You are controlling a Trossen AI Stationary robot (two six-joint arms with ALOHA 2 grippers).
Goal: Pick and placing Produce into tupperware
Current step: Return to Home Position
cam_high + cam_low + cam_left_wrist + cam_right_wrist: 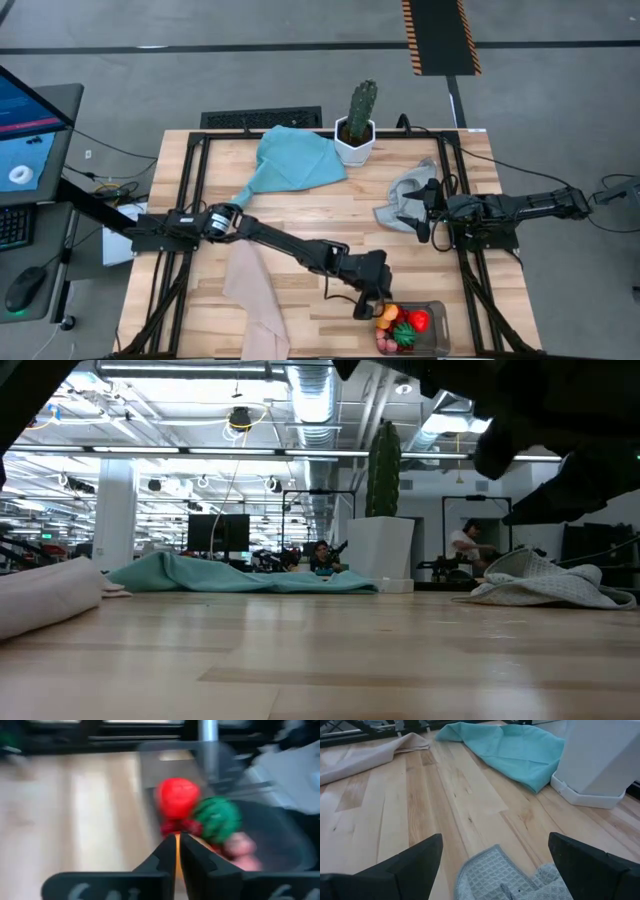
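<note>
The left arm's jaws are pressed together, apparently empty, above the red, orange and green toy produce (405,325) heaped in the clear greyish plastic tub (442,318). On withdrawal, the rim could be clipped and pieces spilled. The right arm's jaws are spread over a grey cloth (485,870).

Left wrist view motion-blurred thru-out: produce (178,800) reads only as red, green & pinkish blobs, kinds not tellable; tupperware (287,845) a grey smear. High view: left hand (366,305) covers tupperware's top-left corner; pieces inside too small to name. Beige cloth (262,300) cut by bottom edge, monitor (25,130) by left edge. Low view: dark arm parts (560,420) blurred, which arm can't tell; ppl (465,545) in bkgd too small. Right wrist view: white pot (600,760) cut at top & right, grey cloth (495,875) at bottom.
</note>
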